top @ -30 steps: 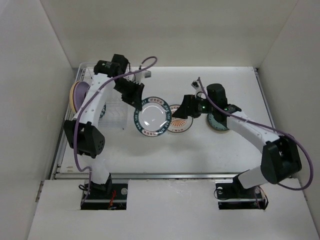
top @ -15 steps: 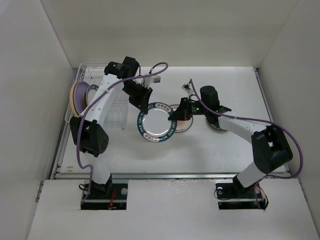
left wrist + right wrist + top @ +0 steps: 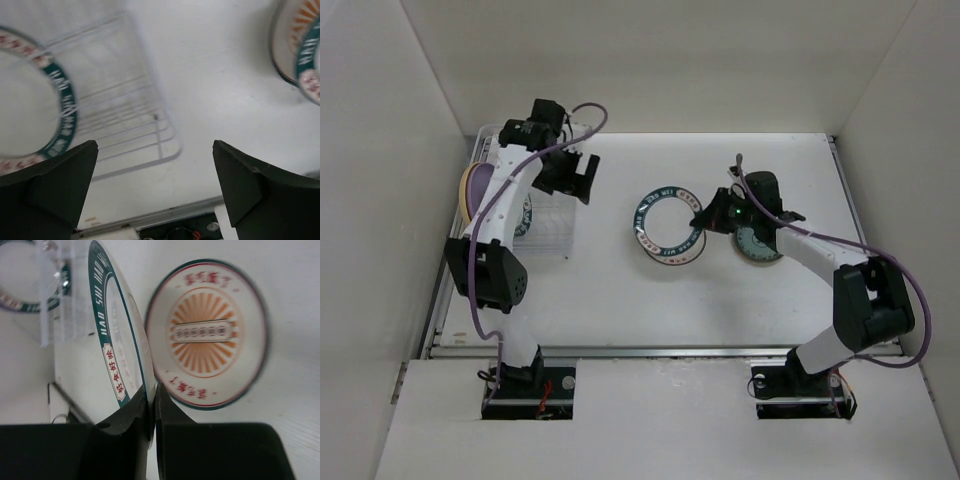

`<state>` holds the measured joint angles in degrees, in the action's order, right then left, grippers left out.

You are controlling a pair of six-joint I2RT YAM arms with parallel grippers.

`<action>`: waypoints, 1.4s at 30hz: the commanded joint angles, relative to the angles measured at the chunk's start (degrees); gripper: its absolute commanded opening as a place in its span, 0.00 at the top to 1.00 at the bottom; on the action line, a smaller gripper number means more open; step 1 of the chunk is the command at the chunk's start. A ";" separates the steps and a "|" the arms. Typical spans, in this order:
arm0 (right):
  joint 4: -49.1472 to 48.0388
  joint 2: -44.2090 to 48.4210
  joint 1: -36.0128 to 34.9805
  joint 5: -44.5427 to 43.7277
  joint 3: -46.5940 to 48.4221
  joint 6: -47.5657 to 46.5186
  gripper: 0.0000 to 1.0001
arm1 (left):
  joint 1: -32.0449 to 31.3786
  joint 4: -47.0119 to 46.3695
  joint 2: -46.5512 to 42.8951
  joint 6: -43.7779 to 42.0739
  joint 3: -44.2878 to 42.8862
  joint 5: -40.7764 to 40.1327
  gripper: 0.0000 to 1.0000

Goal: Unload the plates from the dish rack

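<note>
While the right pincer clamps the rim of a teal-rimmed plate and holds it tilted over the sunburst plate on the worktop, the step seems to be stacking. Next, the plate should go down flat and be released. The left pincer hangs wide and empty above the dish rack, where a second teal-rimmed plate waits. The rims carry white letters and red Chinese characters, too blurred to read.

Both arms, left arm and right arm, have white tubular links with bulky black joint housings. A purple cable trails along each. The left gripper has matte black, wedge-shaped fingers. A green indicator light shows on the right wrist.
</note>
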<state>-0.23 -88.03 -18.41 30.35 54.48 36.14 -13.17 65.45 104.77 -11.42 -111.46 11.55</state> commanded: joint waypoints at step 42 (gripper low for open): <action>31.25 -16.92 -11.38 -41.77 22.17 -6.61 0.31 | 10.88 -8.59 -15.30 -2.72 13.37 -28.80 0.01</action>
<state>29.50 -109.47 -29.76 -8.54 75.29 30.20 -2.52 56.60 89.47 -12.29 -98.32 -19.92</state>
